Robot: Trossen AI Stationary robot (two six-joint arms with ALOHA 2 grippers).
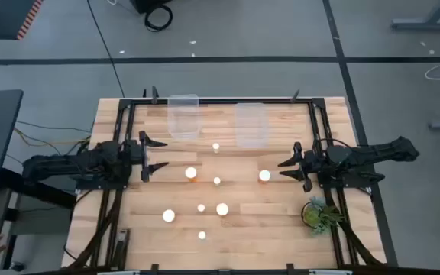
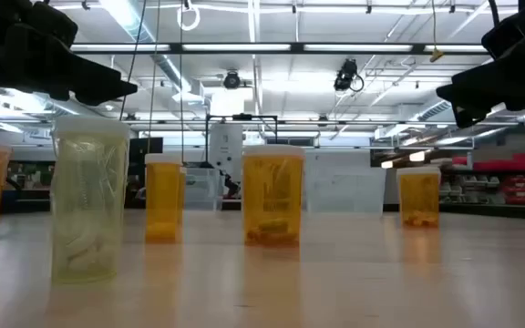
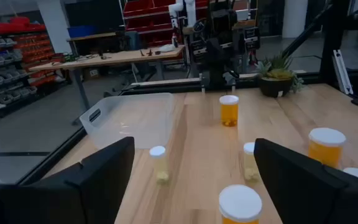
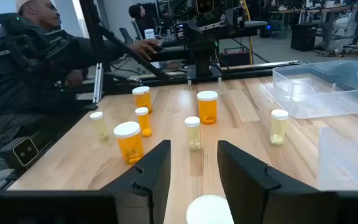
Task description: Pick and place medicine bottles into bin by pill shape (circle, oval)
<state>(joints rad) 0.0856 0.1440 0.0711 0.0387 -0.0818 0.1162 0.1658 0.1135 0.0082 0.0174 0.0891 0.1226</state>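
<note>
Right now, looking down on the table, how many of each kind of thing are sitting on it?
Medicine bottles: 8
Clear plastic bins: 2
Potted plant: 1
Total: 11

medicine bottles [image 1: 202, 191] scattered, two bins [image 1: 183, 116]

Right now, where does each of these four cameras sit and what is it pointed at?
High: overhead, straight down; both arms, left gripper, right gripper.
Low: tabletop level, facing bottles, room behind; arms overhead.
Left wrist: over open fingers across table.
Right wrist: past own fingers toward a seated person.
Shared: both wrists see a clear bin.
</note>
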